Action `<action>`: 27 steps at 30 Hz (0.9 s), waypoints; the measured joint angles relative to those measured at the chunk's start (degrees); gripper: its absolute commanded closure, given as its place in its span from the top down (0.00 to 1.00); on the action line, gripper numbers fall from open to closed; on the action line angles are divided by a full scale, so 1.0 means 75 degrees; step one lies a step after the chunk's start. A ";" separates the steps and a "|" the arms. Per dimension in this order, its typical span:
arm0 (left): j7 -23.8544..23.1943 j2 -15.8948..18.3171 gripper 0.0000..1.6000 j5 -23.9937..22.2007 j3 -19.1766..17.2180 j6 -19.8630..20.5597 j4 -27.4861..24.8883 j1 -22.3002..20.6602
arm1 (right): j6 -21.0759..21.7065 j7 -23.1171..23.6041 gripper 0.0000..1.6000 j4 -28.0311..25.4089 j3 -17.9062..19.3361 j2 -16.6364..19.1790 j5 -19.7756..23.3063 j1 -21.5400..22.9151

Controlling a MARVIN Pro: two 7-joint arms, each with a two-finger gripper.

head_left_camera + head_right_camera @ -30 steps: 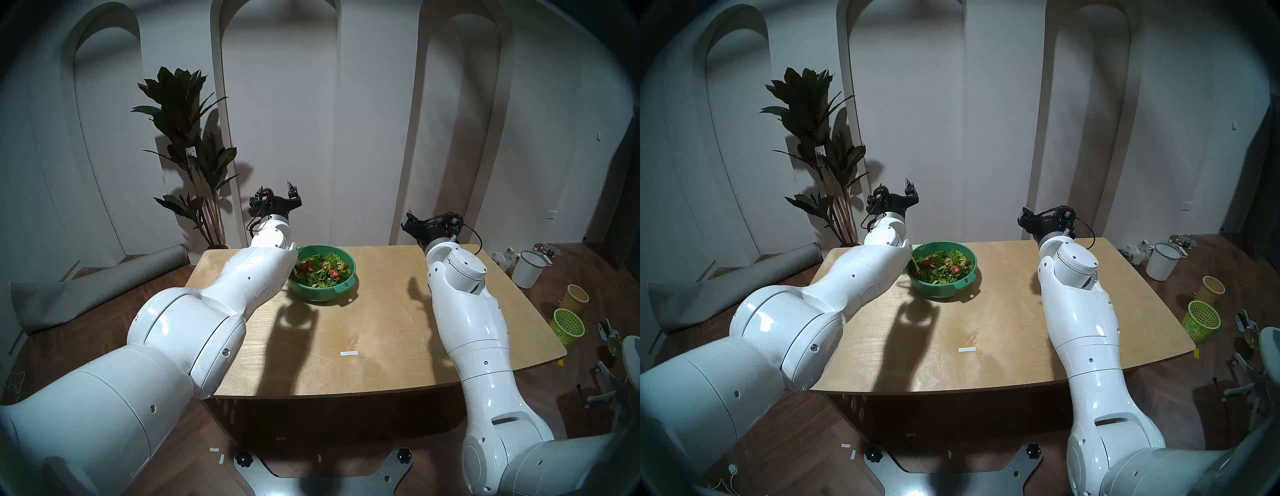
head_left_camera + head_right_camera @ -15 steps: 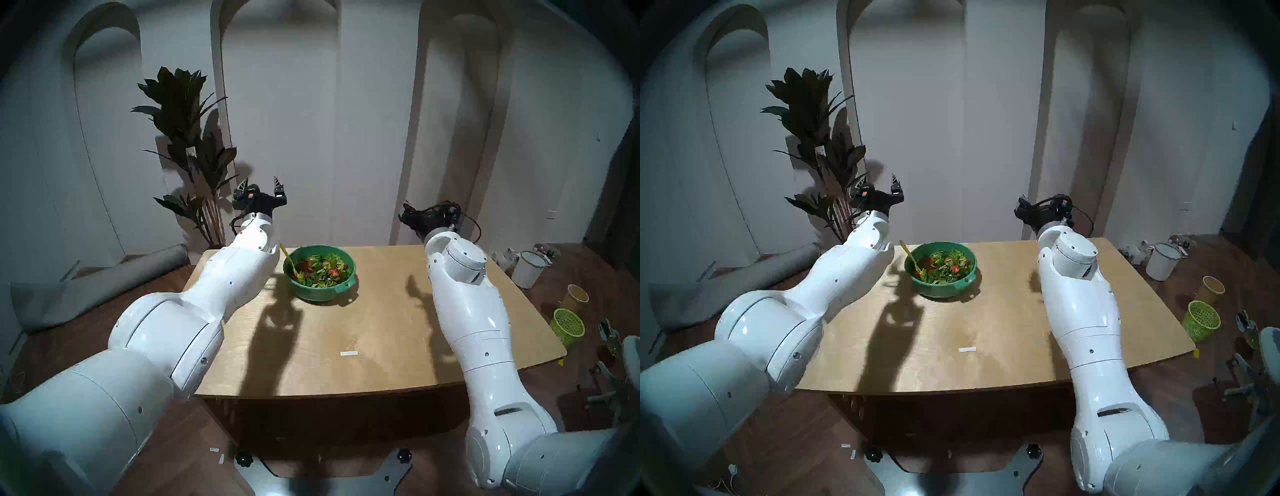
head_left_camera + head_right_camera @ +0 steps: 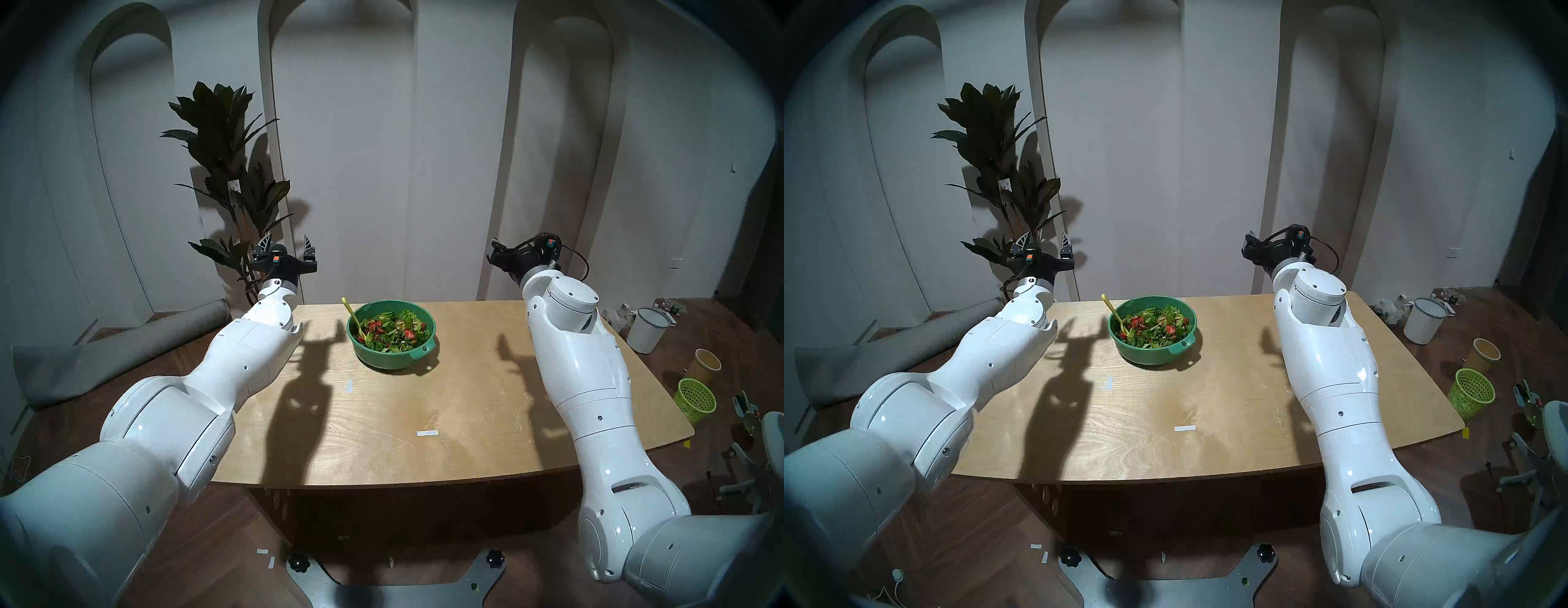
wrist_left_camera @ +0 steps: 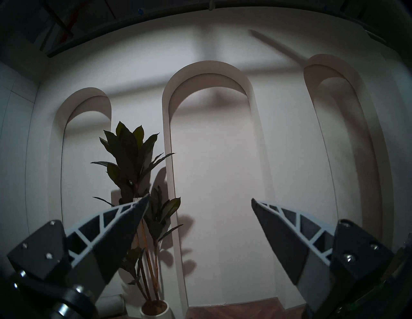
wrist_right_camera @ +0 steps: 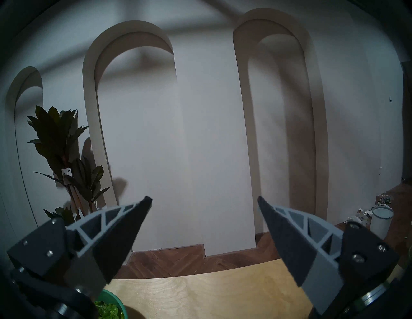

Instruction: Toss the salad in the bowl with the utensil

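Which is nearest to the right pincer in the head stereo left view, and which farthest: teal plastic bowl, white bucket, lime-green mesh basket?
From the right pincer:
1. Teal plastic bowl, on the table, toward the left.
2. White bucket, on the floor, rightward.
3. Lime-green mesh basket, on the floor, nearer the robot.

The white tag on the plant bears marks too small to read

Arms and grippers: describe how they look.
Both arms are glossy white, rounded shells with small dark screws. The left gripper and right gripper are black, with tapered grey lattice fingers faced in dark pads. A coiled black cable and an orange-and-blue connector sit at the right wrist.
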 measured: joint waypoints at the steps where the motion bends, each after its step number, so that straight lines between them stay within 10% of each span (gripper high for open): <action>1: -0.0002 0.0070 1.00 0.0032 0.0023 -0.0004 -0.0052 0.0018 | 0.0040 0.0009 1.00 0.0038 0.0008 0.0025 -0.0014 0.0034; 27: -0.0358 0.1122 1.00 0.0449 0.0347 -0.0127 -0.1543 0.0666 | 0.0694 0.0219 1.00 0.0632 -0.0249 0.0211 -0.0306 0.0585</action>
